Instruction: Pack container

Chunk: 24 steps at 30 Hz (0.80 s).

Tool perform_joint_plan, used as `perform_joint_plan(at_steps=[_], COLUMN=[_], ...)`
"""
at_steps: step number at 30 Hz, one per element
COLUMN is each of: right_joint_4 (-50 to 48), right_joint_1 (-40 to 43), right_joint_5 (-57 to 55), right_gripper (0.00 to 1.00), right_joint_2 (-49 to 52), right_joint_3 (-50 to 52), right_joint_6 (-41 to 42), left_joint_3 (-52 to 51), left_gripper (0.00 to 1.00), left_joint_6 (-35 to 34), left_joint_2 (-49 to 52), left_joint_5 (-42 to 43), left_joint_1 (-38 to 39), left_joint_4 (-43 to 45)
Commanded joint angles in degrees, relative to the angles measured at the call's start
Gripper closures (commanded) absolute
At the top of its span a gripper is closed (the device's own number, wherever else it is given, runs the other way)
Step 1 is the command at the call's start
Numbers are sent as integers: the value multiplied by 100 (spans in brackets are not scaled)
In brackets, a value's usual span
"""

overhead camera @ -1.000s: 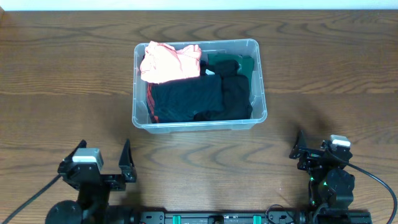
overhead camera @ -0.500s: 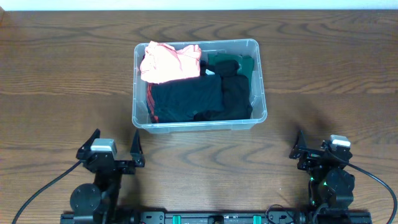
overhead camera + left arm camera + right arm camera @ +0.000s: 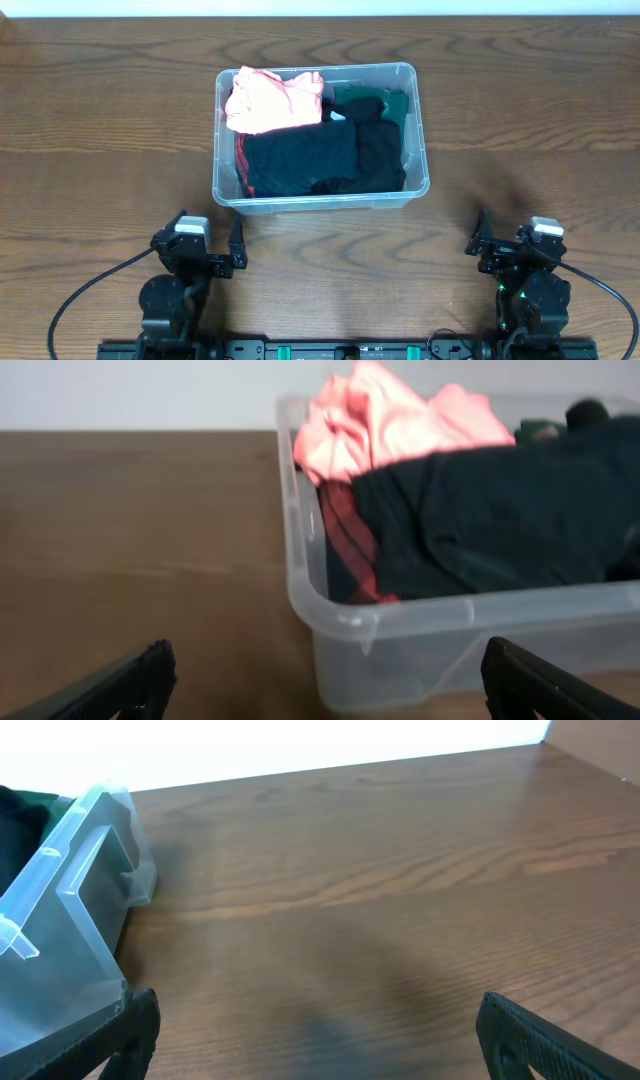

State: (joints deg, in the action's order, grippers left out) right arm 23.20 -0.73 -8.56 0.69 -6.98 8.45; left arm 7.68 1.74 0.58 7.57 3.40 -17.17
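Several garments fill container (image 3: 320, 202), mid-bench toward far edge: pink garment (image 3: 270, 100) far-left, black garment (image 3: 300, 155) centre, green garment (image 3: 398, 103) far-right. Left gripper (image 3: 208, 228), right gripper (image 3: 512, 235) near front edge, jaws apart, empty.

Dark brown wood-grain table (image 3: 100, 120), filling the overhead view from side to side. Bears one clear container (image 3: 320, 201), standing flat on its base, about centred left to right and nearer the far edge. Wood grain visible on all four sides of it. From the wrist views, ends at a pale wall behind the container.
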Motion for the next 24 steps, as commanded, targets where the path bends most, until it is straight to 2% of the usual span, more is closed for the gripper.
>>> perform_joint_plan(at_steps=[1,11,24], right_joint_4=[-4,-7,-7], right_joint_1=[-42,-42,-42], right_joint_5=[2,2,2], right_gripper=[1,1,1], right_joint_2=[-35,-35,-35], right_joint_3=[17,17,17], right_joint_6=[-81,-81,-81], left_joint_3=[-127,-249,-249], left_gripper=[2,2,2], left_joint_6=[15,15,15], left_joint_2=[-46,-46,-37], left_joint_5=[59,59,59], left_joint_1=[140,455,472], left_joint_4=[35,57,55])
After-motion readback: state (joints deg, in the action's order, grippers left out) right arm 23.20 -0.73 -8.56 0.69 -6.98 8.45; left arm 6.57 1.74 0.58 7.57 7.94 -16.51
